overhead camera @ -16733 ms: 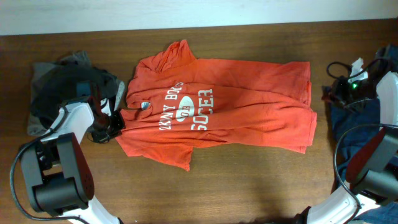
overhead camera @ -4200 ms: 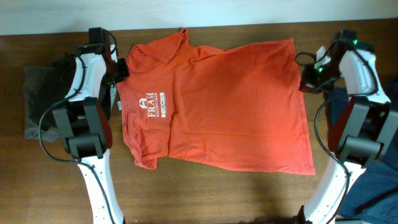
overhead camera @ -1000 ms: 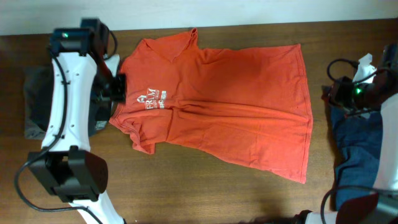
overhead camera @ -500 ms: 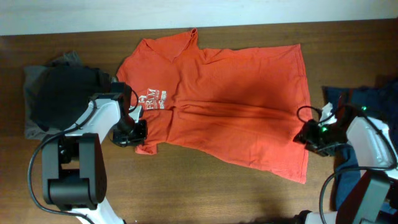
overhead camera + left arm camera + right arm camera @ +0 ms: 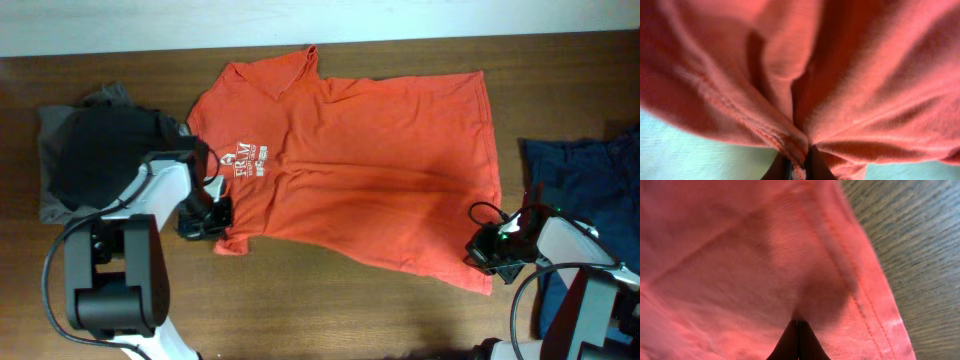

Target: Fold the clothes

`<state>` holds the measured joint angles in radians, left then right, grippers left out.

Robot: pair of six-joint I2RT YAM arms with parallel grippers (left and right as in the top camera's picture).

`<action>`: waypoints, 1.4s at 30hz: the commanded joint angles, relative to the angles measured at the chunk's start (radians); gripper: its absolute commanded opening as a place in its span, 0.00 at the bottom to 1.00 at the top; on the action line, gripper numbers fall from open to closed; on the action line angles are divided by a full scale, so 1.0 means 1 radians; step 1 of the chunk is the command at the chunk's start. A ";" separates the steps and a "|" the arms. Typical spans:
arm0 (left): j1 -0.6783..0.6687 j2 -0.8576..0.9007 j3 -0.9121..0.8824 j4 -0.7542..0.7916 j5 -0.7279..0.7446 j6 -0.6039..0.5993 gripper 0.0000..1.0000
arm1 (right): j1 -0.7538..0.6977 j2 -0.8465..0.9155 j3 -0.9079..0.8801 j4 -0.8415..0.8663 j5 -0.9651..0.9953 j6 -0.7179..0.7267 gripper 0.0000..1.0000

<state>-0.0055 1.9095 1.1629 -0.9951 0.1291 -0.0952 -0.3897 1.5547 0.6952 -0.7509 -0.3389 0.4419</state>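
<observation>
The left gripper [image 5: 208, 218] is pinching a sleeve hem of the orange-red T-shirt [image 5: 370, 180], its jaws pressing together on cloth that is bunching right in front of them. The right gripper [image 5: 485, 252] is at the shirt's bottom hem corner (jaws fully together), with the wooden table [image 5: 920, 255] showing just beside it.

The T-shirt [image 5: 370, 170] is a plain orange-red, with a small white print [image 5: 247, 160] on the chest. A navy garment [image 5: 580, 175] lies at one end of the table [image 5: 330, 320], which is dark brown wood grain. At the other end a black garment [image 5: 95, 160] sits over what looks like grey cloth [image 5: 48, 200].
</observation>
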 commanded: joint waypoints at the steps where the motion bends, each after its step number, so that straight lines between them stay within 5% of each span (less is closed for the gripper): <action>1: 0.108 -0.001 0.001 -0.043 -0.101 -0.008 0.01 | -0.019 0.029 -0.037 0.009 0.174 0.039 0.04; 22: 0.283 -0.156 0.006 -0.066 -0.242 0.005 0.00 | -0.025 0.029 -0.034 -0.031 0.349 0.019 0.04; 23: 0.296 -0.156 0.007 -0.065 -0.234 0.004 0.03 | -0.025 0.029 -0.032 -0.035 0.351 0.019 0.04; 25: 0.306 -0.156 0.011 -0.064 -0.199 0.005 0.38 | -0.025 0.029 -0.027 -0.038 0.351 0.019 0.04; 27: 0.307 -0.156 0.011 -0.074 -0.167 0.006 0.47 | -0.025 0.029 -0.024 -0.040 0.350 0.019 0.05; 42: 0.307 -0.162 0.010 -0.297 0.190 0.195 0.46 | -0.025 -0.137 0.246 -0.175 0.100 -0.147 0.43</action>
<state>0.3008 1.7817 1.1633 -1.2385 0.2100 0.0204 -0.4099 1.4971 0.8513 -0.9028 -0.2306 0.3168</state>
